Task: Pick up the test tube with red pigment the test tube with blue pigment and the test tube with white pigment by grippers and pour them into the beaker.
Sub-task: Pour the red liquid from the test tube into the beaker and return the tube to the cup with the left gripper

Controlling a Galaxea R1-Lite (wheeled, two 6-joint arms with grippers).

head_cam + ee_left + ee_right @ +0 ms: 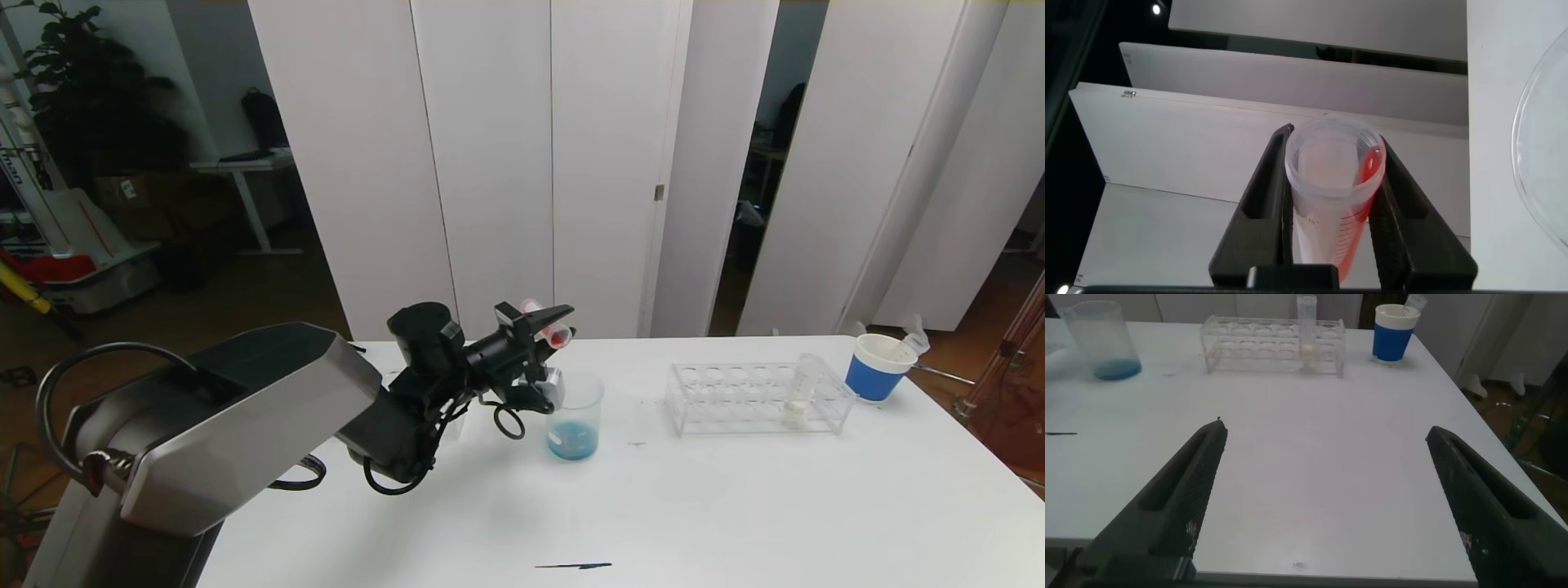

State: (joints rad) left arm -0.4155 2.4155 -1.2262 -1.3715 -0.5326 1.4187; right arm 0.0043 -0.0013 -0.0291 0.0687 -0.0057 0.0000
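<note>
A light, slippery, fragile red-pigment tube (1331, 196) is clamped mid-body in the left pincer (545, 327), just above the beaker (575, 416); the right pincer (1327, 498) is held apart.

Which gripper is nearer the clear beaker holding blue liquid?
Left. The left gripper holds a red-pigment tube just above the beaker; the right gripper hovers far off, open.

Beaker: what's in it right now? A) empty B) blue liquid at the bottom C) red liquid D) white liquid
B: the beaker holds a shallow blue layer at its bottom, while the left hand holds the red-pigment tube tilted just above its rim and the white-pigment tube stands in the rack.
</note>
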